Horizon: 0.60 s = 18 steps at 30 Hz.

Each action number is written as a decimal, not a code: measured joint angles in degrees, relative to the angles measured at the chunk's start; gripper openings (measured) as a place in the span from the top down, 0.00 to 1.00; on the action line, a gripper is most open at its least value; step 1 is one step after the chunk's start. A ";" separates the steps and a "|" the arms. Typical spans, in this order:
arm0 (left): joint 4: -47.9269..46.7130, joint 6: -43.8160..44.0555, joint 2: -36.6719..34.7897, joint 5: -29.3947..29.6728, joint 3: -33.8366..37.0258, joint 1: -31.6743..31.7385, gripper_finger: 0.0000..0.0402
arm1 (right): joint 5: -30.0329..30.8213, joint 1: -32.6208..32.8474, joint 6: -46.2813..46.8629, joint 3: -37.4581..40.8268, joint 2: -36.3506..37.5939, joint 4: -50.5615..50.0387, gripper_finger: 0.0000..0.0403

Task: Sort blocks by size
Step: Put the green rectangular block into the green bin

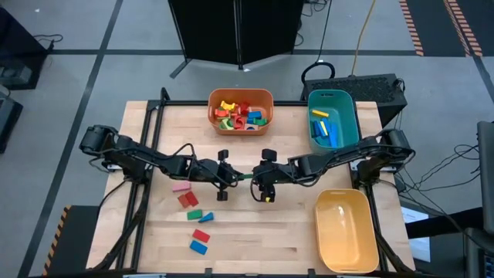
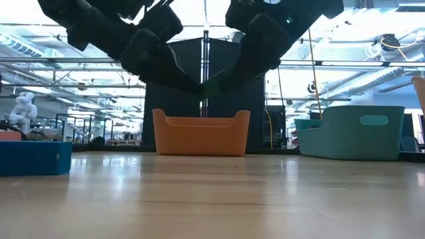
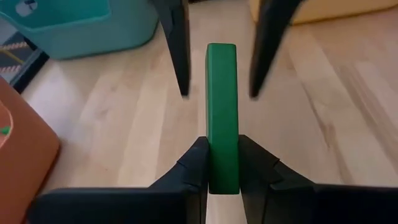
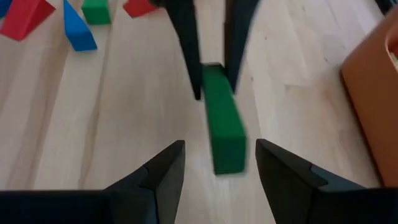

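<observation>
Blocks, sorting lot — one long green block (image 3: pixel 222 118) is pinched at one end between the fingers of the left gripper (image 3: pixel 222 163), held level above the middle of the table (image 1: pixel 262 232); its free end reaches toward the right gripper (image 4: pixel 221 163), whose fingers stand spread, just short of touching it.

Near items: loose blocks (image 1: pixel 194 220) on the bare wood on the left arm's side — pink, red, green and blue pieces, two of them wedge-shaped in the right wrist view. A yellow bin (image 1: pixel 370 232) sits at the near right corner, nothing in it that can be made out.

Far items: an orange bin (image 1: pixel 266 100) at the far edge, middle, heaped with mixed red, yellow, green and blue blocks; a teal bin (image 1: pixel 351 116) at the far right, holding blue and yellow blocks.

Obstructions: none between the two grippers; the loose blocks lie apart from the held one.

Markings: no readable writing or brand on blocks or bins.
</observation>
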State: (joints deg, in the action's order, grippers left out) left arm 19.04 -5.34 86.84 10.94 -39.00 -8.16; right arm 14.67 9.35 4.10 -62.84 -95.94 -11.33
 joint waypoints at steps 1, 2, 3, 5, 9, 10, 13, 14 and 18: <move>0.41 0.00 -0.01 0.00 -0.01 0.02 0.87 | 0.03 0.11 -0.33 0.03 -0.49 1.31 0.55; 0.45 -0.05 -0.01 0.00 -0.04 0.16 0.87 | -0.01 0.15 -0.59 -0.02 -0.73 2.67 0.55; 0.49 -0.07 -0.01 -0.02 -0.04 0.26 0.87 | -0.01 0.20 -0.74 -0.05 -0.76 2.86 0.55; 0.84 -0.07 -0.01 0.00 -0.04 0.49 0.87 | 0.05 0.17 -0.36 -0.03 -0.79 3.41 0.55; 0.96 0.02 -0.01 0.00 -0.04 0.72 0.86 | 0.40 0.12 -0.08 -0.05 -0.77 3.99 0.62; 1.05 0.04 -0.01 0.00 -0.04 0.74 0.85 | 0.40 0.12 0.04 -0.05 -0.77 4.16 0.66; 1.21 0.06 -0.01 -0.28 -0.04 0.68 0.81 | 0.56 0.12 0.11 -0.05 -0.77 4.27 0.77; 1.19 0.28 -0.01 -0.35 -0.04 0.68 0.80 | 0.72 0.12 0.11 -0.05 -0.77 4.12 0.82; 1.04 0.37 -0.01 -0.28 -0.04 0.63 0.78 | 0.73 0.14 0.28 -0.05 -0.77 3.82 0.91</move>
State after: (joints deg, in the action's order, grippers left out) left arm 20.08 -4.97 86.83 10.66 -39.05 -7.53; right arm 15.40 9.50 4.38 -62.89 -96.71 -7.50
